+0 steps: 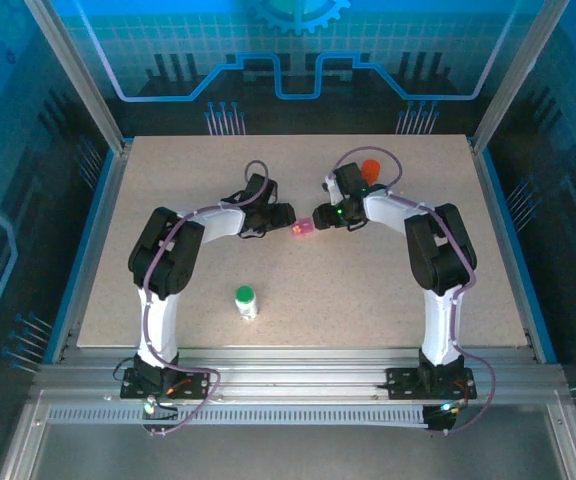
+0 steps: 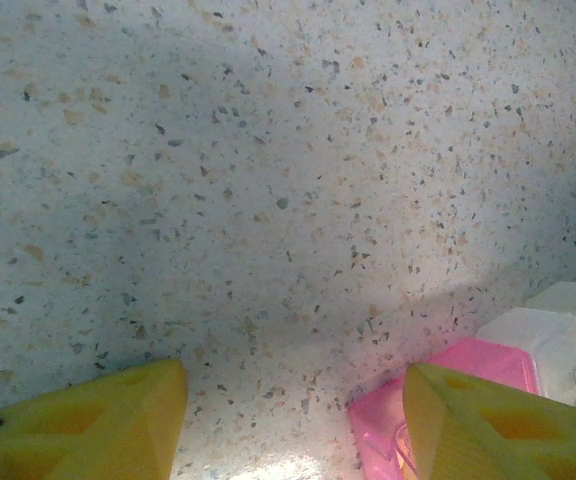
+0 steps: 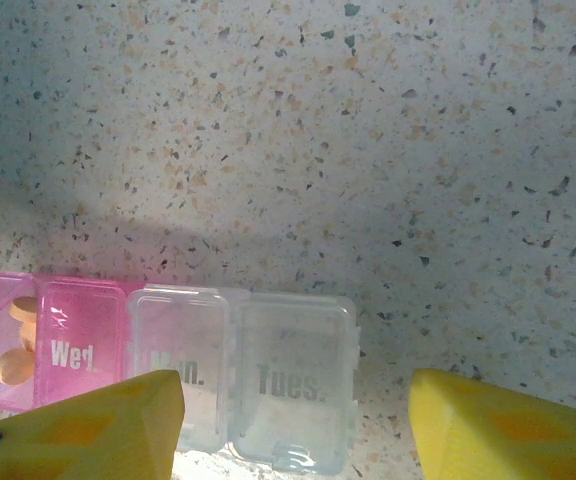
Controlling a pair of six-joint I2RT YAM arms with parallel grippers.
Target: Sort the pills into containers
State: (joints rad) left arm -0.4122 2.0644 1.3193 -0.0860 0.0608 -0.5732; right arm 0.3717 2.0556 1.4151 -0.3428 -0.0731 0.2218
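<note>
On speckled table, pill organizer, pink lid "Wed", clear lid "Tues."

The pill box is running off the left edge of the right wrist view, its near rim sitting behind the right fingers. The left fingers are covering part of its pink cell. The orange bottle is peeking from behind the right arm.
</note>
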